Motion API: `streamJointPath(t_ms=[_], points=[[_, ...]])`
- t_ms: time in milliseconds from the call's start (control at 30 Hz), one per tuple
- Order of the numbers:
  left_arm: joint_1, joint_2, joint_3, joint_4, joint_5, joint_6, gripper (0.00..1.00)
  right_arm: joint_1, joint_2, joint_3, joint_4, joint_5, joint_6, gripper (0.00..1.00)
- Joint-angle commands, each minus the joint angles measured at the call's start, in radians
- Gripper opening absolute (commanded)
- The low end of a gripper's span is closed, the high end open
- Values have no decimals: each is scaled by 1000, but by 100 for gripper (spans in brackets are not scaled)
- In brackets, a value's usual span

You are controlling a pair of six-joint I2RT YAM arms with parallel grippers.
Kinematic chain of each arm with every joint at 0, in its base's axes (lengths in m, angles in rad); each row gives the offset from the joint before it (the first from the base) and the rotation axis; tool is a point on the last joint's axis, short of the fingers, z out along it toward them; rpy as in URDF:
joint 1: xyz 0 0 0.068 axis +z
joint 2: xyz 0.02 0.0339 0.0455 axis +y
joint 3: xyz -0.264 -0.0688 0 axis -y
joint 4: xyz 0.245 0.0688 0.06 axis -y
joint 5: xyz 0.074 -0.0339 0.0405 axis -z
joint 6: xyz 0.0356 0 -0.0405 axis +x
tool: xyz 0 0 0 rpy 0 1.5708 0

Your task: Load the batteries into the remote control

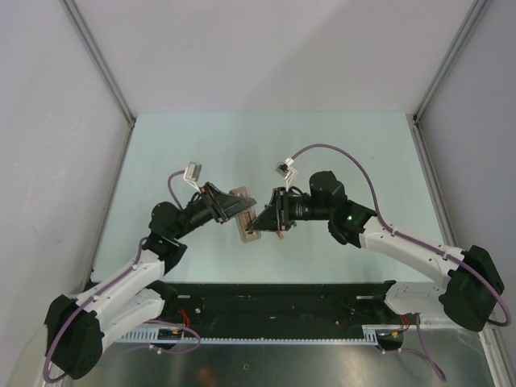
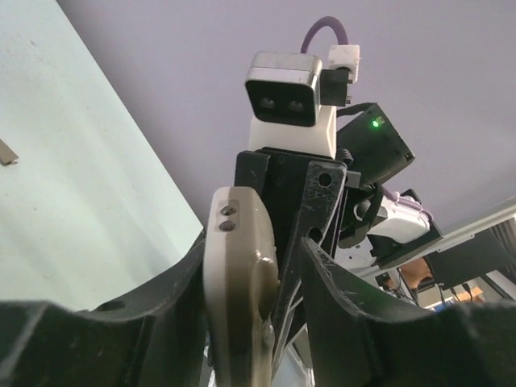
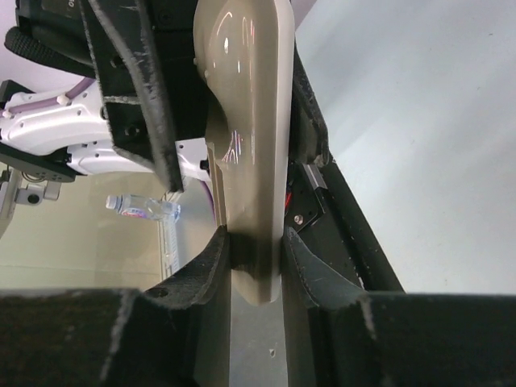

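The remote control (image 1: 246, 218) is a slim pale handset held in the air between both arms, above the table. My right gripper (image 1: 263, 218) is shut on its lower end; in the right wrist view both fingers (image 3: 216, 250) press its flat faces, with the gripper (image 3: 255, 235) around the remote (image 3: 246, 121). My left gripper (image 1: 235, 208) stands around the other end. In the left wrist view the remote (image 2: 238, 274) rests against one finger (image 2: 181, 282) of that gripper (image 2: 258, 250), with a gap to the other finger. No batteries are in view.
The pale green table (image 1: 242, 145) lies below, between grey side walls. A small flat grey piece (image 2: 5, 153) lies on the table at the left edge of the left wrist view. A black rail (image 1: 274, 306) runs along the near edge.
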Motion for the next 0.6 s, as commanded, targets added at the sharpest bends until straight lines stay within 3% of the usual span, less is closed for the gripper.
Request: streamJointPath(t_ms=[0, 133, 500, 533, 567], points=[[4, 37, 81, 35, 122, 33, 54, -35, -11, 38, -3, -100, -47, 0], [4, 77, 101, 35, 173, 37, 64, -65, -17, 67, -94, -146, -90, 0], [9, 116, 121, 26, 238, 87, 66, -130, -22, 127, -256, -226, -170, 0], [7, 122, 124, 23, 246, 88, 64, -130, -21, 131, -267, -229, -182, 0], [9, 128, 132, 24, 251, 91, 53, -131, -16, 142, -278, -235, -189, 0]])
